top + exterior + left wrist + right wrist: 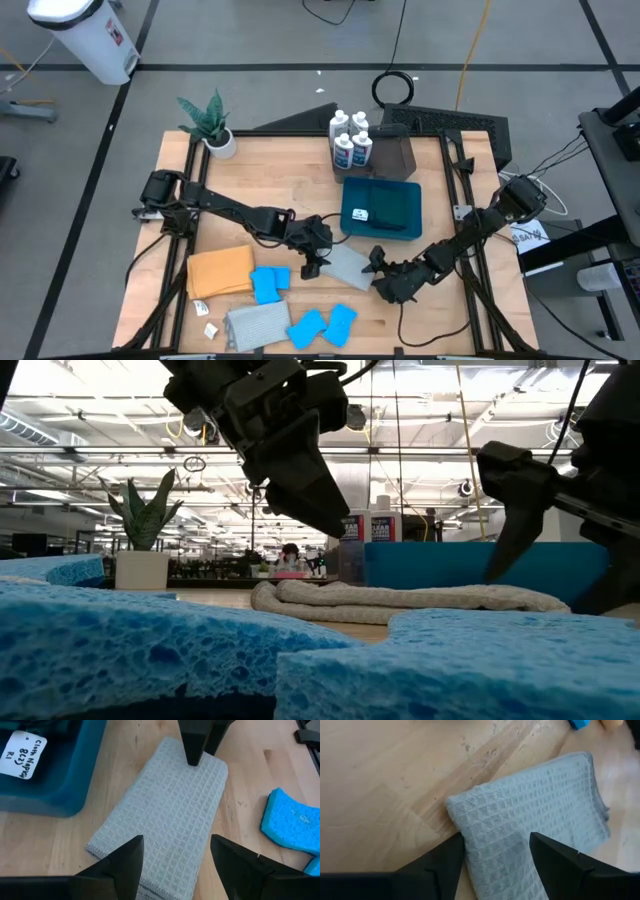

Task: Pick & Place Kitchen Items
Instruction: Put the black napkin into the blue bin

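A folded grey waffle cloth lies flat on the wooden table just in front of the blue bin. My left gripper hangs open a little above the cloth's left end and is clear of it in the low view. My right gripper is open and low at the cloth's right end, one finger on either side of a corner. One of its fingers shows in the left wrist view at the cloth's far edge. My right gripper comes slanting down from the table's right side, and its fingers stand astride the grey cloth's right corner. I cannot tell whether they touch the cloth. The cloth lies flat on the table.
White bottles and a dark tray stand behind the bin, which holds a dark item with a white tag. A potted plant is at the far left. An orange cloth, blue sponges and another grey cloth lie near the front.
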Robot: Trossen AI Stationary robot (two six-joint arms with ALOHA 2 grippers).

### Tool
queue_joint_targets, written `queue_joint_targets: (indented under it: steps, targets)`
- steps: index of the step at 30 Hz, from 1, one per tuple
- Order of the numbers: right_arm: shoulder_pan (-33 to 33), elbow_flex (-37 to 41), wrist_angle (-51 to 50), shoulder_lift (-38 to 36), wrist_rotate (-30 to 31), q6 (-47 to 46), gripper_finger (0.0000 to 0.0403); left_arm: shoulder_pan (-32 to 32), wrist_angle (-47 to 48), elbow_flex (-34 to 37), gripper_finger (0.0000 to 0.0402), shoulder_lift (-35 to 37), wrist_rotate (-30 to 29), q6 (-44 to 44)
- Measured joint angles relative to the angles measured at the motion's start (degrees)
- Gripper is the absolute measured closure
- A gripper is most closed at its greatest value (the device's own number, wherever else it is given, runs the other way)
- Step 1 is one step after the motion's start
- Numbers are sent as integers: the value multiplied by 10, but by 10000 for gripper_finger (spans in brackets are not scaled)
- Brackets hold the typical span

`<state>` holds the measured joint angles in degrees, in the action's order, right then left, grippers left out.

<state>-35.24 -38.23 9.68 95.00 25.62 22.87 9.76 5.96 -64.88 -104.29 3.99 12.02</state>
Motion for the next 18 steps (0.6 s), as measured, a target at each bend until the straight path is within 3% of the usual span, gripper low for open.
queue_joint_targets:
  steps: [7,18]
  targets:
    - [-2,0,-12,10,26,5,225,0,0,0,165,0,0,-3]
    - [0,2,-15,11,14,-52,348,0,0,0,165,0,-1,-3]
